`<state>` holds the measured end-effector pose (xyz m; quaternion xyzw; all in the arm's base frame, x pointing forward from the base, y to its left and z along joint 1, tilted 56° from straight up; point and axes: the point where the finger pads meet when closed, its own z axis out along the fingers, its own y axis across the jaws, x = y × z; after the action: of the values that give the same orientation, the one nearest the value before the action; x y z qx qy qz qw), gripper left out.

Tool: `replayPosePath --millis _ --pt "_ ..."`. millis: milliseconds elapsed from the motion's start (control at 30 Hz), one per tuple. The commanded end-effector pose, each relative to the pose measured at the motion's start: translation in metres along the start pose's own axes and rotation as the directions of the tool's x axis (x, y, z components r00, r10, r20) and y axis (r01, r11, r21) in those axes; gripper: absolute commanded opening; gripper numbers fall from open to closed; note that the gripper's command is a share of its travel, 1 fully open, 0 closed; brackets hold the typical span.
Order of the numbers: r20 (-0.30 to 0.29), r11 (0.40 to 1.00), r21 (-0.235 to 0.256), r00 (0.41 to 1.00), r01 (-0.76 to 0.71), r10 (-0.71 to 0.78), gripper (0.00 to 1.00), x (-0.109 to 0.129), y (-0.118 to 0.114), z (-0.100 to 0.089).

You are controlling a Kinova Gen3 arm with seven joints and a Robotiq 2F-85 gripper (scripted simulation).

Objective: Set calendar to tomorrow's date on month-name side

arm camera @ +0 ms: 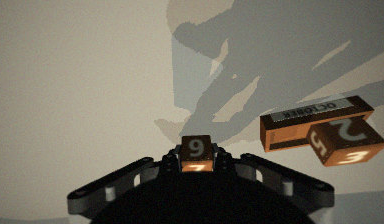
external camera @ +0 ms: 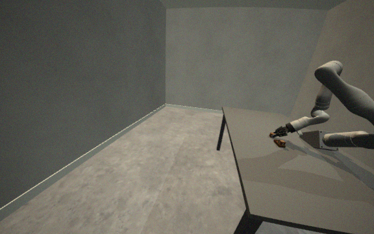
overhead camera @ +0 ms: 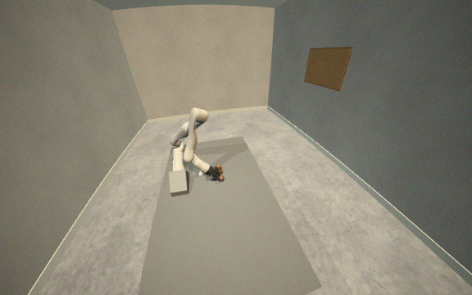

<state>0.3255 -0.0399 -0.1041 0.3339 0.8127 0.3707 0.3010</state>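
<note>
My gripper (arm camera: pixel 196 152) is shut on an orange number cube (arm camera: pixel 196 153) and holds it above the table; the cube's far face reads 6 or 9 and its near face shows a 7. The orange calendar tray (arm camera: pixel 317 121), with a grey month strip reading OCTOBER seen upside down, lies to the right in the wrist view. The other cube (arm camera: pixel 346 139) sits in the tray, showing 2, 5 and 3 on its faces. In the exterior view the gripper (external camera: pixel 275 134) hovers just above and beside the tray (external camera: pixel 278 144). In the top view the gripper (overhead camera: pixel 216 173) is at the tray.
The arm's grey base block (overhead camera: pixel 178 182) stands on the table just left of the gripper. The table's near edge (external camera: pixel 237 162) runs a little to the left of the tray in the exterior view.
</note>
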Motion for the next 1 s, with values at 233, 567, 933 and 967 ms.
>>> replayPosePath --millis 233,567,933,967 --pt "0.001 1.0 0.0 1.0 0.0 0.0 0.28 -0.004 0.0 -0.004" --pt "0.001 1.0 0.0 1.0 0.0 0.0 0.28 -0.031 0.0 -0.031" --pt "0.001 1.0 0.0 1.0 0.0 0.0 0.28 -0.049 0.0 -0.048" --pt "0.001 1.0 0.0 1.0 0.0 0.0 0.28 -0.049 0.0 -0.049"
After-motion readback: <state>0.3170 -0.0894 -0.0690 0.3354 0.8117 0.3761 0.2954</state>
